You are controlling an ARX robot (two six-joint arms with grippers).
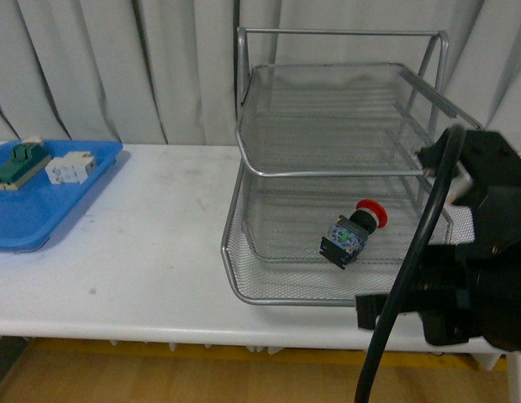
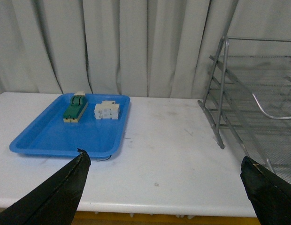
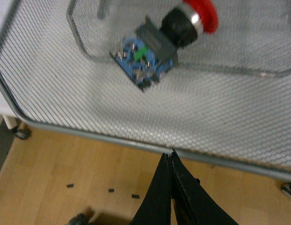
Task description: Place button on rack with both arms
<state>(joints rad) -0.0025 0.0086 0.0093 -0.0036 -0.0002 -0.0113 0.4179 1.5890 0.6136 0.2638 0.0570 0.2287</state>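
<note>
The rack (image 1: 340,168) stands on the right part of the table (image 1: 160,243), close before the curtain (image 1: 118,67). The button (image 1: 355,232) lies on its side in the rack's lowest tier, near the middle, its cap pointing to the back right. A tray (image 1: 42,210) sits at the table's left end, well apart from the rack. In the tray, a flat switch (image 1: 18,162) lies at the back left, with a blocky component (image 1: 69,167) just beside it on the right.
</note>
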